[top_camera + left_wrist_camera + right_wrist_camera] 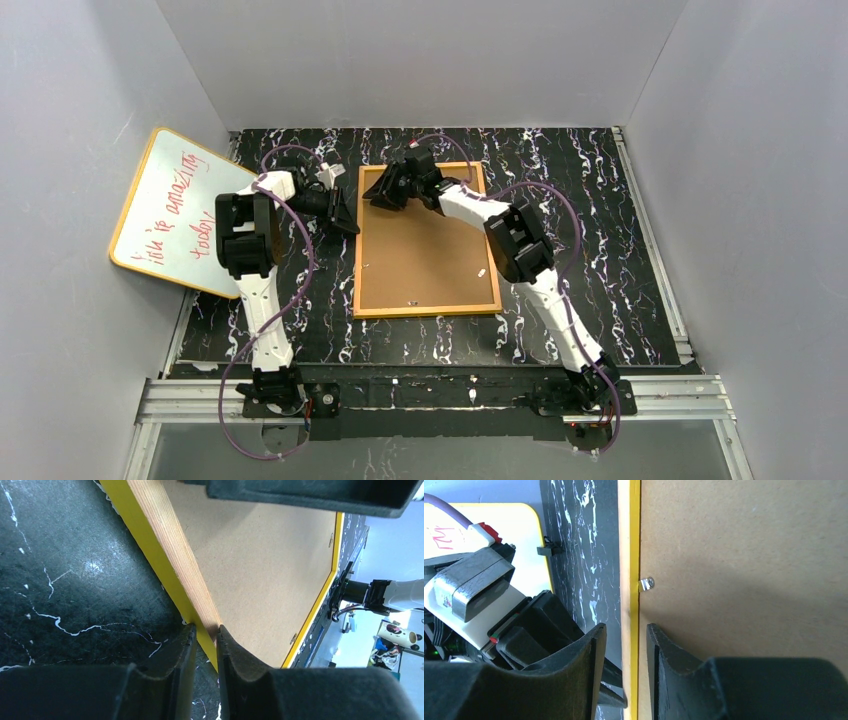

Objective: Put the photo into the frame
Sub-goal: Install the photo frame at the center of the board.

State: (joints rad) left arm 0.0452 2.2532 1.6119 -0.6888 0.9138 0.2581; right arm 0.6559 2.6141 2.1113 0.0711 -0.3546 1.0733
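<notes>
The frame (357, 262) lies flat on the black marbled mat, back side up, its yellow-orange border around the plain brown backing board (425, 250). The photo is hidden. My left gripper (348, 214) sits at the frame's left edge near its middle; in the left wrist view (206, 632) its jaws are pinched on the frame's wooden edge (165, 535). My right gripper (374, 192) is at the far-left corner; in the right wrist view (626, 635) its jaws straddle the yellow border (630, 540) with small gaps on both sides.
A yellow-edged whiteboard (175, 210) with red writing leans on the left wall. A small metal clip (646, 584) sits on the backing board beside the border. The left wrist's body (474, 595) is close to my right gripper. Grey walls enclose the mat.
</notes>
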